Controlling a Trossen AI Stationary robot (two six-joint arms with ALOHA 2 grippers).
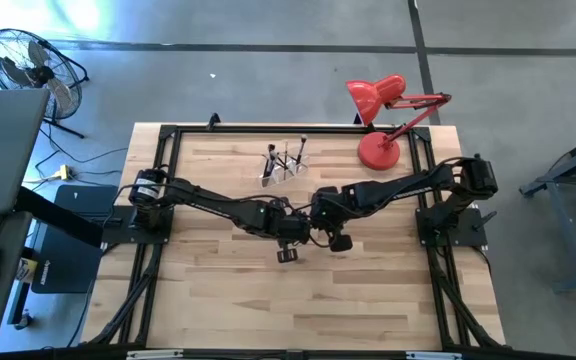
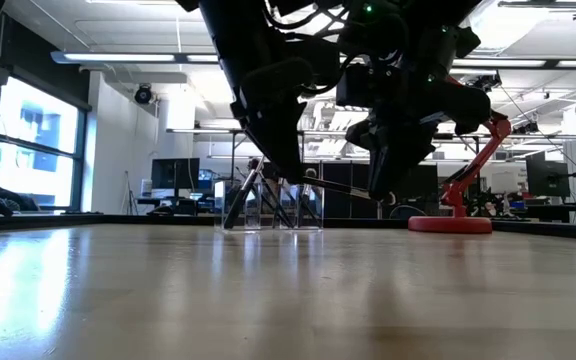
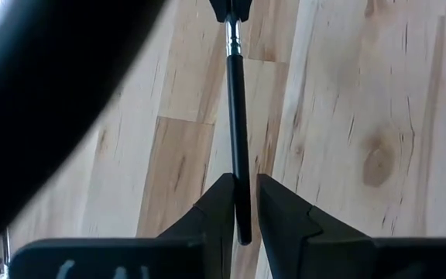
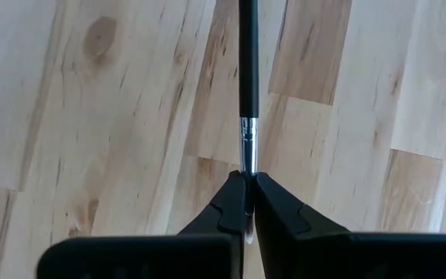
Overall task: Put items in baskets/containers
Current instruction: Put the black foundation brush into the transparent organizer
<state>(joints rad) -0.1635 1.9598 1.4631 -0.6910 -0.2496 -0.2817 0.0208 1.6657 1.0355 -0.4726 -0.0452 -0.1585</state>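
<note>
High view: we have both grippers meeting over the middle of the table (image 1: 218, 310), with one brush strung between them. The right gripper (image 4: 248, 203) pinches the brush (image 4: 247, 70) at its silvery ferrule end, fingers pressed onto it. The left gripper (image 3: 245, 203) has its fingers on either side of the dark handle end (image 3: 237, 132); they are still part open, not yet gripping it. The brush's long axis runs straight from one gripper to the other, roughly level above the wood in the low view. The holder (image 1: 284, 166), with several brushes already standing in it, lies toward the table's far edge, beside the red lamp (image 1: 380, 118). We judge both arms about equally near it.
</note>
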